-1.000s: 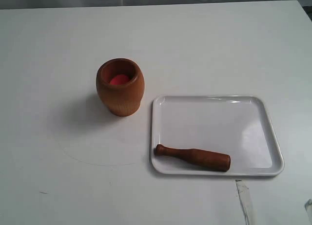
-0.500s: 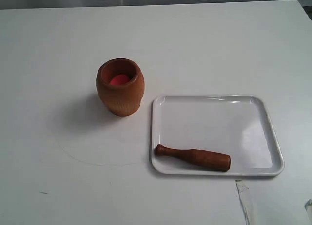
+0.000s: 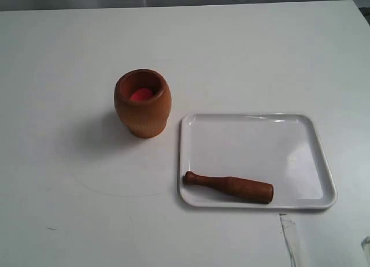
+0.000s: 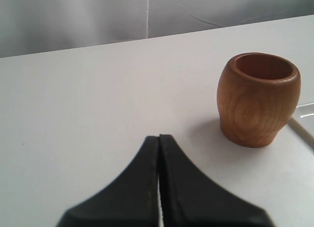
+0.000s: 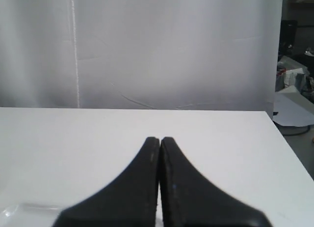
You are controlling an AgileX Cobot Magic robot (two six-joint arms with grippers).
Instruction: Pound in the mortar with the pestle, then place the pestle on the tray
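Observation:
The light reddish-brown wooden mortar [image 3: 143, 103] stands upright on the white table, with something red-pink inside it. Just right of it lies the glossy white tray [image 3: 300, 134]. The dark wooden pestle [image 3: 229, 186] rests flat along the tray's near edge, thin knobbed handle pointing left. Neither arm shows in the exterior view. My left gripper [image 4: 159, 137] is shut and empty, low over the table, with the mortar [image 4: 258, 99] a short way off. My right gripper [image 5: 160, 138] is also shut on nothing; a sliver of the tray's rim [image 5: 29, 207] shows beside it.
A strip of clear tape [image 3: 291, 235] lies on the table near the front right corner. A grey backdrop [image 5: 147, 45] hangs behind the table's far edge. The table's right edge [image 5: 289, 143] drops off toward clutter beyond.

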